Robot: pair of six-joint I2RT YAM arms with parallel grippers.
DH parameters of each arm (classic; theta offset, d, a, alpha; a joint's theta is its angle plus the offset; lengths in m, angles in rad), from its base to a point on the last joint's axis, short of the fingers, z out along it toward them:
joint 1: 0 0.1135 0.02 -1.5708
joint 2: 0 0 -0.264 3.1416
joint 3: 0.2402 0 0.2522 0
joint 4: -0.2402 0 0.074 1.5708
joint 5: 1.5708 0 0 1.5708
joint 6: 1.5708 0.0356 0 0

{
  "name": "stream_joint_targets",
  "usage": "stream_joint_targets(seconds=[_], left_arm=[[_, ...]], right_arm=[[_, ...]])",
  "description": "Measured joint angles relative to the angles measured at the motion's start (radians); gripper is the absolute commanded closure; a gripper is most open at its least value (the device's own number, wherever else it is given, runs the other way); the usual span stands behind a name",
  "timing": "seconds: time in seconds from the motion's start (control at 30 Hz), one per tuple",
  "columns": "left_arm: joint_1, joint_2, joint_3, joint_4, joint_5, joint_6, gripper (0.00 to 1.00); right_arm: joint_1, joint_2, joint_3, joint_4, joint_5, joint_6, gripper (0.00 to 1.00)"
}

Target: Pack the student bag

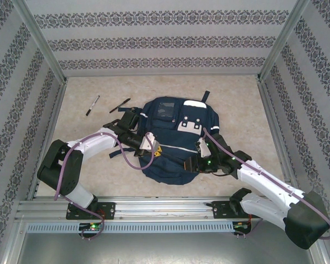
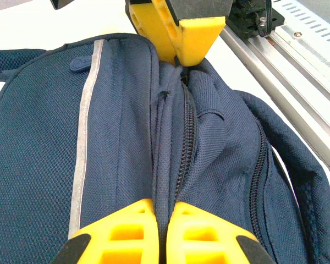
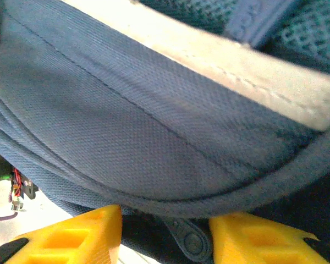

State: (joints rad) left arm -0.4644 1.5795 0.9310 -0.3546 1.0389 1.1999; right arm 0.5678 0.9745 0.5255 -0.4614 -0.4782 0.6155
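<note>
The student bag [image 1: 176, 132], navy with white patches, lies flat in the middle of the table. My left gripper [image 1: 152, 147] rests on its near left part. In the left wrist view its yellow fingers [image 2: 126, 231] are shut on a ridge of bag fabric [image 2: 44, 165] beside a closed zipper [image 2: 188, 126]. My right gripper [image 1: 193, 163] is at the bag's near right edge. In the right wrist view that gripper [image 3: 165, 236] is open against the bag [image 3: 154, 121], with a dark zipper pull [image 3: 190, 242] between its fingers and untouched by either.
A black pen and a white pen with a black end lie on the table left of the bag. A metal rail [image 1: 154, 208] runs along the near edge. Patterned walls close the left, right and far sides.
</note>
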Motion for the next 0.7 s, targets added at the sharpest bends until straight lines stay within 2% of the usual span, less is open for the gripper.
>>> stream_joint_targets(seconds=[0.2,0.4,0.6,0.7], left_arm=[[0.0,0.0,-0.005,0.005,0.0,-0.001,1.0],[0.0,0.0,-0.006,0.005,0.0,-0.001,1.0],[0.0,-0.002,-0.016,0.022,0.0,-0.008,1.0],[0.0,-0.003,-0.018,0.026,0.0,-0.008,1.0]], right_arm=[[-0.006,0.002,-0.004,-0.014,0.0,0.008,0.57],[-0.014,0.014,-0.004,-0.01,-0.03,0.006,0.76],[-0.014,0.017,-0.005,0.003,-0.064,0.006,0.82],[-0.011,0.018,-0.005,0.008,-0.07,-0.005,0.95]])
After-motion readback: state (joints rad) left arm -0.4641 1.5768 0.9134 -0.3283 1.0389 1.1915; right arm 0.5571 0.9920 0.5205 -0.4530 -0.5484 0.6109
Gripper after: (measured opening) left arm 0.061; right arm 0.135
